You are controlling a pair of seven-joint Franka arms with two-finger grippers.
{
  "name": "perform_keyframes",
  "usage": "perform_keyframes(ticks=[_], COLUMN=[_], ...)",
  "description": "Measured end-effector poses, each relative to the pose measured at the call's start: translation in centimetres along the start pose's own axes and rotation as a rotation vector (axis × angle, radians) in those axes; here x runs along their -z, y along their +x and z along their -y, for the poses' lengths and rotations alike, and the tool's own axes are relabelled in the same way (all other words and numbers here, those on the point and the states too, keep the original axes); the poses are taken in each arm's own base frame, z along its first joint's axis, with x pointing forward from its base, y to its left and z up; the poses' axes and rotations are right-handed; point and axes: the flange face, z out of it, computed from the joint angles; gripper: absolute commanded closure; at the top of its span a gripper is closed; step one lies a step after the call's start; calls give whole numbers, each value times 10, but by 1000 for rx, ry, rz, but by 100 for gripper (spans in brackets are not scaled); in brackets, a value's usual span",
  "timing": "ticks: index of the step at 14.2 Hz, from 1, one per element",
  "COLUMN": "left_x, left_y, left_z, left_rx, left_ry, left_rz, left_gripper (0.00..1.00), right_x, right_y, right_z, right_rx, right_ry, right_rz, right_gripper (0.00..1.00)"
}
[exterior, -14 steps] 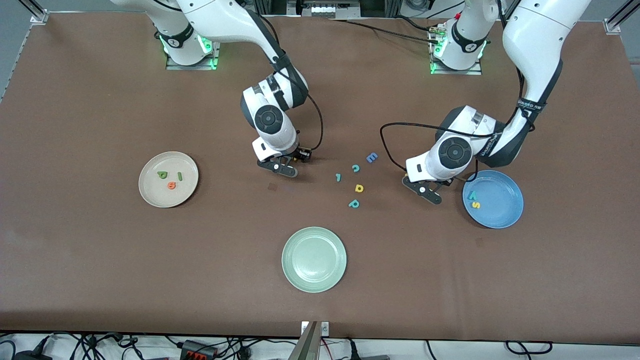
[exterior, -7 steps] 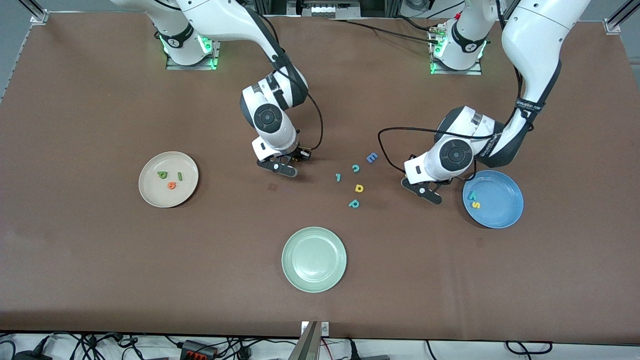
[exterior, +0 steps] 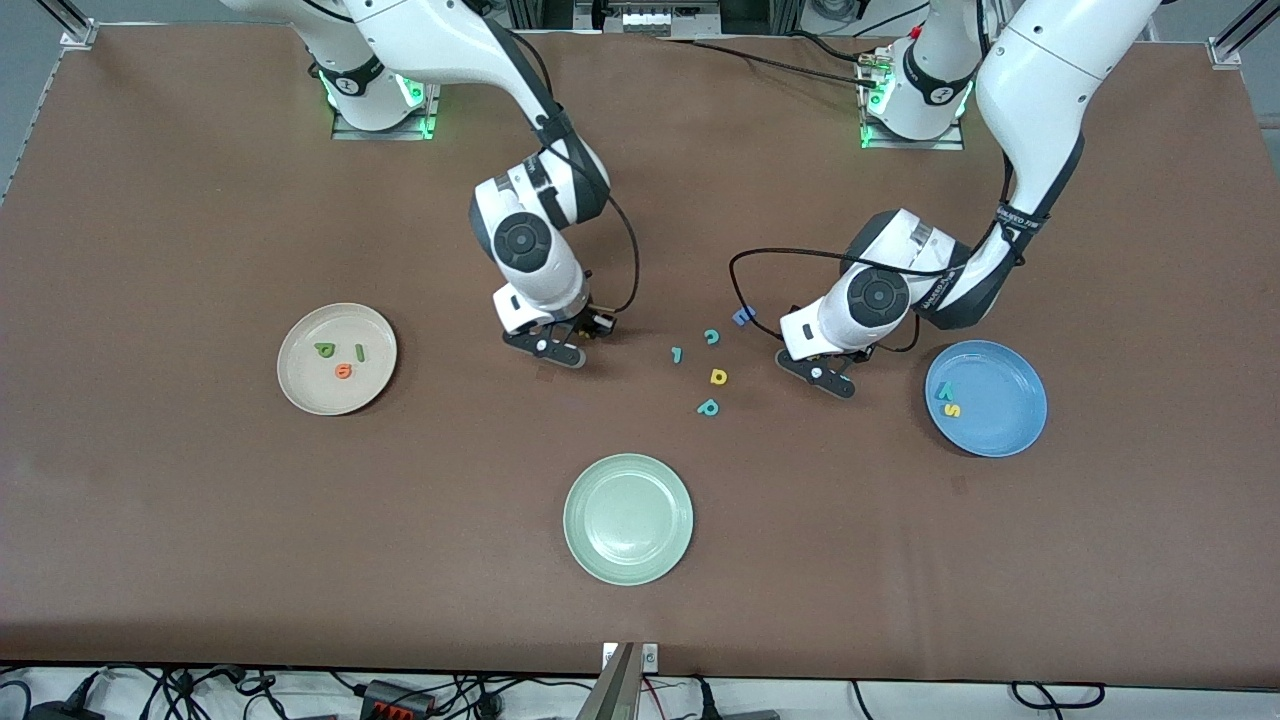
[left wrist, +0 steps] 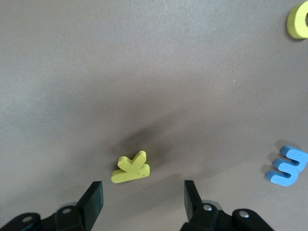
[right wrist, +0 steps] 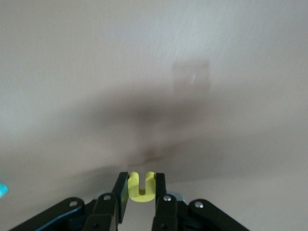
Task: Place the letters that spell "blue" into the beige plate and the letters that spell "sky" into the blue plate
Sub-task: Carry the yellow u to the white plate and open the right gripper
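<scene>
My right gripper (exterior: pixel 548 350) (right wrist: pixel 141 180) is shut on the yellow u (right wrist: pixel 141 195), low over the table between the beige plate (exterior: pixel 300 385) and the loose letters. That plate holds the green b (exterior: pixel 325 349), green l (exterior: pixel 360 352) and orange e (exterior: pixel 343 371). My left gripper (exterior: pixel 822 377) (left wrist: pixel 143 187) stands open just over the yellow k (left wrist: pixel 131 168), which lies flat on the table a little ahead of the fingertips; the front view hides the k. The blue plate (exterior: pixel 1010 425) holds the teal y (exterior: pixel 943 392) and yellow s (exterior: pixel 952 410).
Loose letters lie between the grippers: a blue blocky E (exterior: pixel 742 316) (left wrist: pixel 287 166), a teal c (exterior: pixel 711 337), a small teal piece (exterior: pixel 677 354), a yellow a (exterior: pixel 718 376) (left wrist: pixel 299 21) and a teal p (exterior: pixel 708 407). A pale green plate (exterior: pixel 628 518) sits nearer the front camera.
My left gripper has opened and moved away from the blue plate toward the loose letters. My right gripper has shut on the yellow u and shifted slightly toward the beige plate.
</scene>
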Motion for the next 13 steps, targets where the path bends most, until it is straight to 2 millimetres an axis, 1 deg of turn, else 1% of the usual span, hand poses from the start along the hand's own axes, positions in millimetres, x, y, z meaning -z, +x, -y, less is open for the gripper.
perform_keyframes(ticks=[1,3,5,6,8,9,10,11,13], left_x=[-2,-4,-5,-5,-6,-8,-10,-11,-10], left_y=[0,0,0,0,1,1,1,1,2], left_z=[0,0,0,0,0,-1,-1,-2,0], left_rx=[0,0,0,0,0,0,-1,-1,1], left_ry=[-2,-4,-5,-6,-9,-12,-15,-17,-15], left_rz=[2,3,4,4,-10,-16,-20,-21,-24], left_gripper=[24,24,25,32,34,36,40,43,45], right_x=[6,18,30,38,53,59,63,64,63], right_y=[15,51,88,105,135,148,159,167,177], right_z=[-9,-38,-77,-99,-148,-173,-197,-218,-252], right_rx=[11,52,121,162,232,263,288,303,323], right_ry=[-2,-30,-80,-107,-154,-169,-177,-181,-175], right_rz=[-13,-17,8,32,99,135,172,209,257], right_gripper=[77,77,77,77,77,77,77,77,77])
